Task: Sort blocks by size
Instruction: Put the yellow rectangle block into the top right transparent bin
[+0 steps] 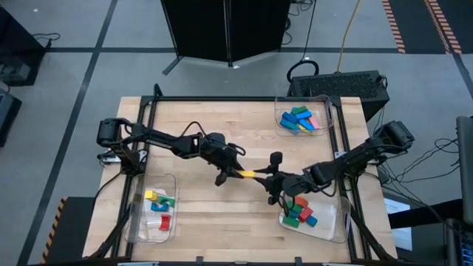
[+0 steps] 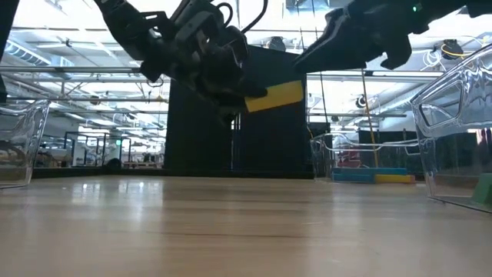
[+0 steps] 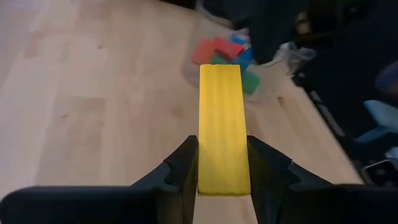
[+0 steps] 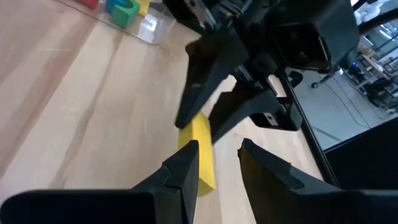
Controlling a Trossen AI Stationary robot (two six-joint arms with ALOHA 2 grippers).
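At the front left of the wooden table (image 1: 222, 214), a clear plastic tray (image 1: 140, 225) holds a few short blocks (image 1: 160, 203) in yellow, green, red and blue. The left gripper (image 1: 227, 168) is raised above the table centre, and its jaws are closed on 1 end of a long flat yellow block (image 3: 222, 127); in the low view the block clearly hangs in the air, well above the wood. It points toward the right gripper (image 1: 272, 182), which meets it from the other side. In the right wrist view the block's far end lies against 1 of the right fingers (image 4: 186, 165), but the jaws stand narrow and do not yet press it on both sides. I judge this is a handover, because the long block probably belongs on the right. There, the far clear tray (image 1: 284, 107) holds blue, green and pink blocks (image 1: 301, 120), and the near right clear tray (image 1: 334, 225) holds red, green and blue blocks (image 1: 298, 213).
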